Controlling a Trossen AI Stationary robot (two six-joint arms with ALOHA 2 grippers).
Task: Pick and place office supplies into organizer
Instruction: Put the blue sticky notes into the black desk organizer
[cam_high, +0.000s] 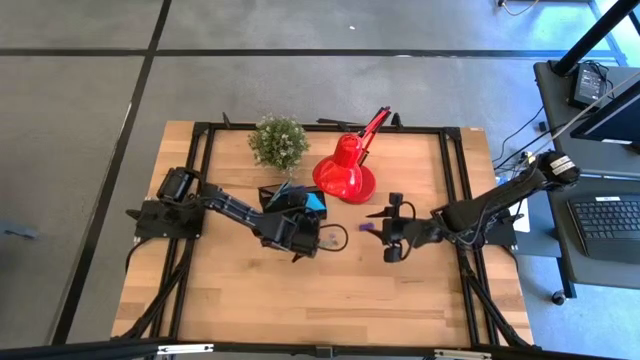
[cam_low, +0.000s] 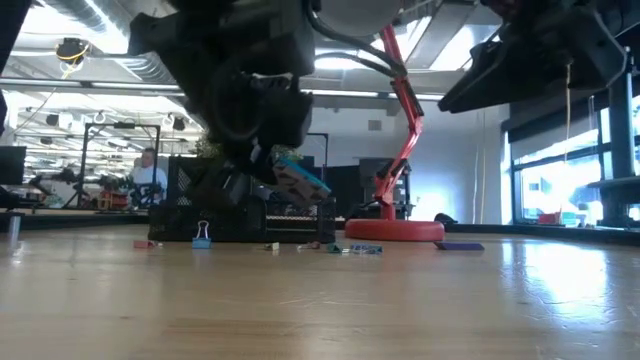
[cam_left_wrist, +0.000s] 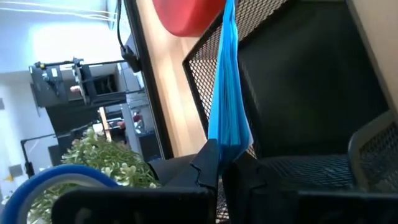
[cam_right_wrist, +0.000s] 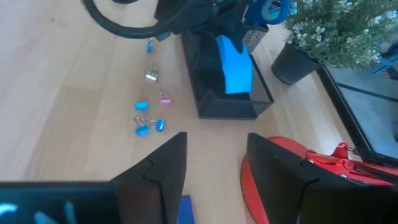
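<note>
Left gripper (cam_left_wrist: 221, 177) pinches my blue sticky-note pad (cam_left_wrist: 229, 93) and holds it tilted over the organizer (cam_left_wrist: 298, 74). Right gripper (cam_right_wrist: 214, 168) is partly open, just beside the organizer, near the red lamp (cam_right_wrist: 292, 180) and some small clips (cam_right_wrist: 149, 121).

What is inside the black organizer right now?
The blue sticky-note pad, pinched by the left gripper, hangs tilted in the organizer. Its other compartments are hidden by the arm.

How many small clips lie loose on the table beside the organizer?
6 clips that I can make out, all beside the organizer: one blue, one silvery, one pink, three blue in a cluster. Others may be hidden.
</note>
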